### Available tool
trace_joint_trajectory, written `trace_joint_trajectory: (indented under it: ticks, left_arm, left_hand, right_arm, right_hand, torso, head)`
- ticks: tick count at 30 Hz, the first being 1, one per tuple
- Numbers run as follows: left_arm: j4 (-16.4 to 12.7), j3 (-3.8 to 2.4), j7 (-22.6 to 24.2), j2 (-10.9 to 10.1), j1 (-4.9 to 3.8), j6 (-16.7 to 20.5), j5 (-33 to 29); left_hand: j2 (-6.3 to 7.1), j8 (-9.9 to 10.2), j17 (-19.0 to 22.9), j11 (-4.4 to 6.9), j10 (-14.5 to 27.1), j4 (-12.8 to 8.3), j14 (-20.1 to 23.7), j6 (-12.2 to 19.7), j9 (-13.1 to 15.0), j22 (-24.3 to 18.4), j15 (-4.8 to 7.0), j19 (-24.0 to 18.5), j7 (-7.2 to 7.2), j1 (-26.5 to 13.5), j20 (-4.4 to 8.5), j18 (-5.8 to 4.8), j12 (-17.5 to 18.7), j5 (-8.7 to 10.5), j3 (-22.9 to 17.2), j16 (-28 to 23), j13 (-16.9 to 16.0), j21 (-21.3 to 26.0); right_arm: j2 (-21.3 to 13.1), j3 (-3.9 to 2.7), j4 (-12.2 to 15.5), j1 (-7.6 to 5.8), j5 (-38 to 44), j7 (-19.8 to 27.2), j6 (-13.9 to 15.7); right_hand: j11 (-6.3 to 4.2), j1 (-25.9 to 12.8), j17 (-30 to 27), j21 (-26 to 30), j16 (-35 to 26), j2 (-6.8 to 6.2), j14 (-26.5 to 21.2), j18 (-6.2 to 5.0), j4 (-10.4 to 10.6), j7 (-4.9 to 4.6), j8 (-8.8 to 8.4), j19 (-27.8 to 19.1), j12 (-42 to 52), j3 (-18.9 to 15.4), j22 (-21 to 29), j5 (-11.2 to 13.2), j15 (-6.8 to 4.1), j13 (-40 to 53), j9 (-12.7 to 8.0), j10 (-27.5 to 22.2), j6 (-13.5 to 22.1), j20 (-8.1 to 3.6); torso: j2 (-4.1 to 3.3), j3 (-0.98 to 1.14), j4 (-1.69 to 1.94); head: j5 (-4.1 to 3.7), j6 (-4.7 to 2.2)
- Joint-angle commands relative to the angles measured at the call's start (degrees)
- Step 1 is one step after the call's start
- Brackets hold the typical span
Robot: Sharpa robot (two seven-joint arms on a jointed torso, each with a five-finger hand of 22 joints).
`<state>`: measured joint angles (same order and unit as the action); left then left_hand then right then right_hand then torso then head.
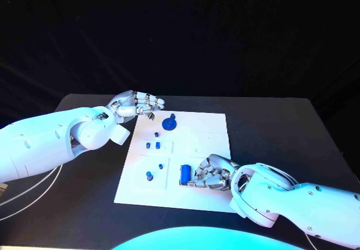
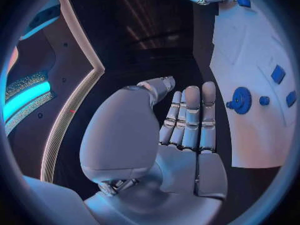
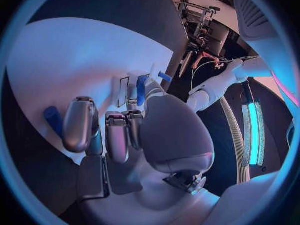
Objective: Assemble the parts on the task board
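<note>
Task board (image 1: 202,156) in middle of black table (image 1: 285,135). Left hand (image 1: 137,105) at board's far left corner – fingers straight, close together, holding nothing. Right hand (image 1: 212,173) on board's near part, fingers curled beside blue cylinder (image 1: 185,174) – grip not clear. Blue gear (image 1: 170,123) near left hand. No readable writing.

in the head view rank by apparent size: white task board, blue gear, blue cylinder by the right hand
1. White task board, largest by far.
2. Round blue gear and upright blue cylinder: look alike in size, unranked.

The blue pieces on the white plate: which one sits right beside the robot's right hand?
The upright-looking blue cylinder, the tallest piece, next to the right hand; the round gear lies far off near the left hand.
</note>
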<state>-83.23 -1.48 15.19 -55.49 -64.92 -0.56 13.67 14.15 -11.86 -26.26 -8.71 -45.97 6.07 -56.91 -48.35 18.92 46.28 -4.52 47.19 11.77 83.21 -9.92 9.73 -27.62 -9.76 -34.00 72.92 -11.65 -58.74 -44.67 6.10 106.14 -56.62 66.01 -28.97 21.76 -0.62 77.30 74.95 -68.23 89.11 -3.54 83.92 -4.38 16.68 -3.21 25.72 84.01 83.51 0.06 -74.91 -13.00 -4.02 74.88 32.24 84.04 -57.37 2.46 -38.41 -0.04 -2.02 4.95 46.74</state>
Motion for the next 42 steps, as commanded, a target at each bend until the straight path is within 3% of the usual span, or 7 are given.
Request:
trace_joint_trajectory:
  ticks: [1,7,18,23,30,38,42]
  left_arm:
    - [-0.1,-0.03,0.3,0.0,-0.01,-0.8,-0.3]
    - [-0.1,-0.03,0.3,0.0,-0.01,-0.8,-0.3]
    - [-0.1,-0.03,0.3,0.0,-0.01,-0.8,-0.3]
    - [-0.1,-0.03,0.4,0.1,-0.01,-0.8,-0.4]
    - [-0.6,-0.03,0.7,0.0,0.01,-0.4,-0.6]
    - [-1.1,-0.02,1.4,-0.1,0.08,0.3,-1.0]
    - [-1.3,0.03,1.5,-0.3,0.14,0.4,-1.1]
  left_hand:
    - [-0.42,-0.3,0.1,-0.05,0.3,-0.2,0.5,0.4,-0.1,0.1,-0.06,-0.2,-0.05,-0.2,-0.27,0.83,-0.3,-0.33,0.0,0.3,-0.1,0.2]
    - [-0.42,-0.3,0.1,-0.05,0.3,-0.2,0.5,0.4,-0.1,0.1,-0.06,-0.2,-0.05,-0.2,-0.27,0.83,-0.3,-0.33,0.0,0.3,-0.1,0.2]
    - [-0.42,-0.3,0.1,-0.05,0.3,-0.2,0.5,0.4,-0.1,0.1,-0.06,-0.2,-0.05,-0.2,-0.27,0.83,-0.3,-0.33,0.0,0.3,-0.1,0.2]
    - [-0.42,-0.3,0.1,-0.05,0.3,-0.2,0.5,0.4,-0.1,0.1,-0.06,-0.2,-0.05,-0.2,-0.27,0.83,-0.3,-0.33,0.0,0.3,-0.1,0.2]
    - [-0.44,-0.4,0.2,-0.07,0.4,-0.3,0.5,0.4,-0.1,0.1,-0.08,-0.2,-0.04,-0.2,-0.28,0.83,-0.5,-0.32,0.0,0.3,-0.1,0.1]
    - [-0.35,-0.4,0.2,-0.07,0.4,0.0,0.5,0.4,-0.1,0.1,-0.12,-0.3,-0.07,-0.7,-0.33,0.81,-0.7,-0.21,0.1,0.4,-0.1,0.2]
    - [-0.34,-0.5,0.2,-0.06,0.4,0.0,0.5,0.4,-0.1,0.1,-0.13,-0.3,-0.08,-0.9,-0.34,0.81,-0.8,-0.16,0.2,0.5,-0.1,0.2]
  right_arm:
    - [-0.1,-0.01,0.1,0.05,0.6,0.9,-0.9]
    - [-0.2,-0.01,0.1,0.06,0.5,1.4,-1.0]
    - [-0.2,-0.01,0.0,0.07,0.5,1.3,-0.4]
    - [-1.2,-0.04,0.6,0.07,0.3,2.1,1.4]
    - [-6.2,-0.2,3.6,-0.92,-0.3,3.6,4.0]
    - [-12.2,-0.24,4.9,-2.04,1.6,3.5,4.5]
    - [-14.2,-0.22,5.2,-1.98,2.8,3.4,4.5]
  right_hand:
    - [-0.24,-0.5,12.5,-0.3,0.0,-0.95,5.6,0.94,0.1,-0.08,0.22,1.4,0.1,0.2,-10.5,0.2,-0.3,9.8,-0.1,2.2,-0.4,-0.52]
    - [-0.14,-2.0,12.5,-0.1,0.0,-2.02,5.6,0.92,0.1,-0.18,0.25,1.3,0.2,0.5,-10.5,0.1,-0.22,9.9,-0.2,2.2,-0.5,-0.45]
    - [-0.17,-2.6,12.5,-0.2,0.0,-1.6,5.6,0.93,0.1,-0.13,0.31,1.4,0.2,1.1,-10.5,0.1,-0.22,9.9,-0.3,2.3,-0.7,-0.43]
    - [-0.2,-2.7,12.4,0.0,-0.1,-1.36,5.5,0.89,0.1,-0.11,0.3,1.3,0.3,1.4,-10.5,0.1,-0.23,10.0,-0.3,2.3,-0.6,-0.44]
    - [0.65,-3.5,12.4,0.4,-0.1,-2.28,5.5,0.86,0.1,-1.19,-1.32,1.2,1.0,2.3,-10.4,0.1,0.37,10.6,-1.0,2.7,1.8,-0.09]
    - [0.96,-4.0,12.5,0.1,0.0,-2.93,5.6,0.92,0.1,-1.53,-1.78,1.3,0.9,2.6,-10.4,0.1,0.64,10.5,-1.1,2.6,2.3,0.14]
    - [1.02,-4.0,12.6,-0.1,0.0,-3.09,5.6,0.96,0.1,-1.59,-1.89,1.3,0.9,2.7,-10.5,0.1,0.7,10.5,-1.1,2.6,2.4,0.19]
  torso:
    - [0.02,-0.01,0.0]
    - [0.02,-0.06,-0.03]
    - [0.0,-0.06,0.09]
    - [0.08,-0.04,-0.02]
    - [0.14,-0.15,-0.23]
    - [0.4,-0.22,-0.64]
    - [0.55,-0.18,-0.92]
  head:
    - [0.0,0.04]
    - [0.03,0.0]
    - [0.09,0.06]
    - [0.14,-0.06]
    - [-0.3,-0.29]
    - [-1.51,-0.31]
    - [-1.64,-0.19]
